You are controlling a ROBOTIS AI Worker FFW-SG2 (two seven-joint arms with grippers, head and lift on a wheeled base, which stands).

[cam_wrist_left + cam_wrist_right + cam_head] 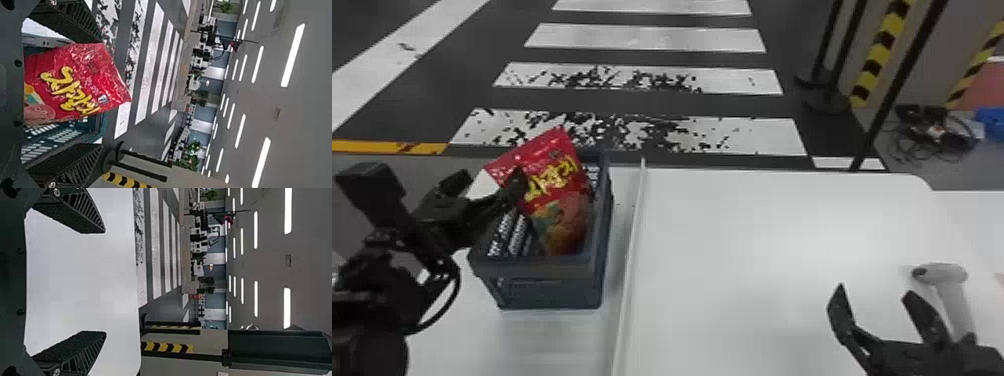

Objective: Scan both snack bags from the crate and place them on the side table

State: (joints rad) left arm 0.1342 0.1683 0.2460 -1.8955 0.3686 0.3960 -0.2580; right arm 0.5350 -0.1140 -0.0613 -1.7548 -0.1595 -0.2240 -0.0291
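Note:
A red snack bag (559, 175) with yellow lettering stands tilted in the dark grey crate (552, 282), its top above the rim. At the crate's left side is my left gripper (491, 177), one finger overlapping the bag's upper left edge. The left wrist view has the bag (74, 84) between the widely spread fingers of my left gripper (101, 93), not gripped. Over the white table's right part, my right gripper (875, 291) is open and empty; in the right wrist view, bare tabletop lies between the fingers of my right gripper (105, 282). Whether another bag is inside the crate, I cannot tell.
A light grey handheld scanner (941, 275) rests on the table just beyond my right gripper, partly behind it. A raised white edge (631, 250) runs between the crate's surface and the right-hand tabletop (757, 240). Black poles (899, 85) rise beyond the table's far edge.

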